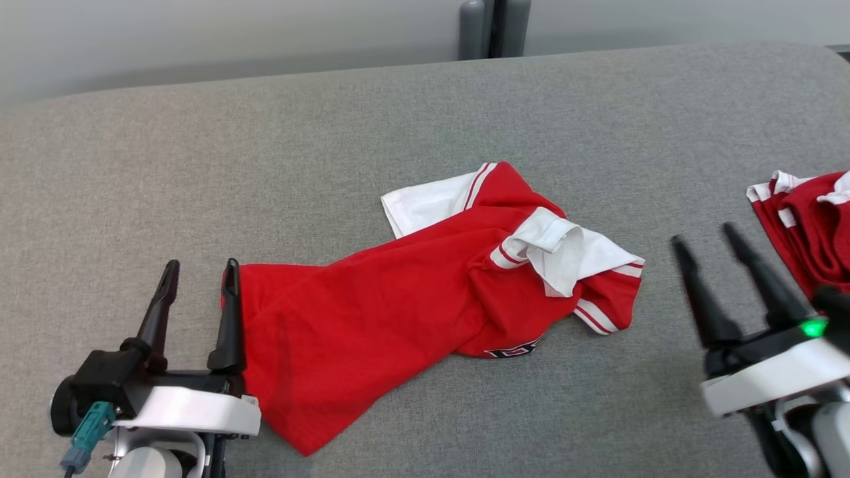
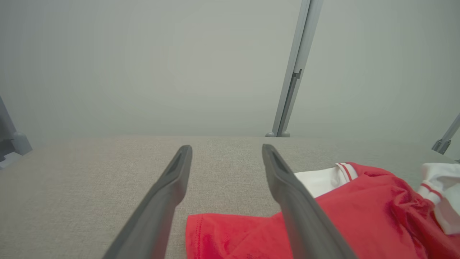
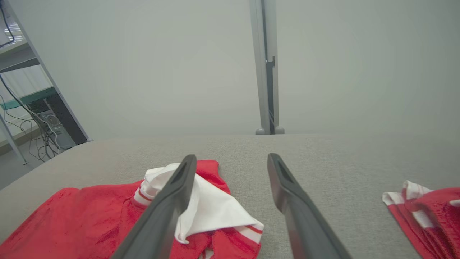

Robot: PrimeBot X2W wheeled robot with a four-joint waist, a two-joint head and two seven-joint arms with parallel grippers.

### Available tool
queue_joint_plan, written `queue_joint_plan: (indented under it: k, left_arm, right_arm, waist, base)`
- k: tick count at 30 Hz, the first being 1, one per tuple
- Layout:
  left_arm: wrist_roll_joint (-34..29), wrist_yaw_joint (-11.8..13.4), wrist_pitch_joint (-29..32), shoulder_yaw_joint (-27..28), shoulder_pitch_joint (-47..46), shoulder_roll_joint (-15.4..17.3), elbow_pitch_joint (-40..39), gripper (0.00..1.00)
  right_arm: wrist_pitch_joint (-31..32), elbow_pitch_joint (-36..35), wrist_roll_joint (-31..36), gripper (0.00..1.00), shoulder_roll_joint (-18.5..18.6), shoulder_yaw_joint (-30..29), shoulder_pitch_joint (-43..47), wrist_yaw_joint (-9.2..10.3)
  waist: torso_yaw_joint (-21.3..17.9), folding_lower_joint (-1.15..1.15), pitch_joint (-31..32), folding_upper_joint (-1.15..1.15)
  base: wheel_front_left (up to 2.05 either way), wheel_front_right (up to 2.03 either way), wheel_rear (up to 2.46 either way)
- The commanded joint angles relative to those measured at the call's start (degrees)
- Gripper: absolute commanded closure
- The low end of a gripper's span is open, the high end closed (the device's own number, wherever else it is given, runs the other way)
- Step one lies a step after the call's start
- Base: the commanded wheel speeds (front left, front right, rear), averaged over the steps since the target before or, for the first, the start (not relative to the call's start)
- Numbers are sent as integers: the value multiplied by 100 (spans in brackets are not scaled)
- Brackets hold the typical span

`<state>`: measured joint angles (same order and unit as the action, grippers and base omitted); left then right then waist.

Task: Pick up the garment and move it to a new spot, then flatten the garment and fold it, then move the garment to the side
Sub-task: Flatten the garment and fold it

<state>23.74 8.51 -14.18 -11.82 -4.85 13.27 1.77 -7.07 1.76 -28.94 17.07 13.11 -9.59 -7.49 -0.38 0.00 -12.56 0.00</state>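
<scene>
A red garment [image 1: 392, 312] with white sleeves and striped cuffs lies crumpled across the middle of the grey padded table [image 1: 332, 146]. My left gripper [image 1: 200, 277] stands open at the lower left, its right finger close beside the garment's red hem. In the left wrist view the garment [image 2: 359, 219] lies to the right of and under the open fingers [image 2: 226, 153]. My right gripper [image 1: 705, 242] is open at the lower right, to the right of the garment, holding nothing. The right wrist view has the garment [image 3: 107, 216] at the lower left, behind the left finger [image 3: 169, 205].
A second red and white garment [image 1: 810, 226] lies in a pile at the table's right edge, close to my right gripper; it also appears in the right wrist view [image 3: 427, 212]. A grey post [image 1: 495, 26] stands behind the table's far edge.
</scene>
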Motion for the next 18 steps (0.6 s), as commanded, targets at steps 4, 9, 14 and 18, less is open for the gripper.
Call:
queue_joint_plan:
  k: [4, 9, 14, 18]
  left_arm:
    - [-89, 131, -39, 85, 100, 87, -97, 0]
    - [-150, 223, -29, 100, 274, 152, -202, 0]
    - [-156, 293, 2, 68, 537, 169, -328, 0]
    - [-149, 333, 80, 28, 669, 178, -436, 0]
  right_arm:
    - [85, -427, 511, 0, -115, -746, 189, 0]
    - [264, -721, 899, 0, -249, -1029, 417, 0]
    - [400, -831, 998, 0, -393, -1035, 733, 0]
    - [474, -891, 993, 0, -490, -1093, 879, 0]
  waist:
    - [-48, 0, 116, 0]
    - [-17, 0, 283, 0]
    - [2, 0, 474, 0]
    - [26, 0, 537, 0]
  base:
    - [0, 0, 0]
    - [0, 0, 0]
    - [0, 0, 0]
    - [0, 0, 0]
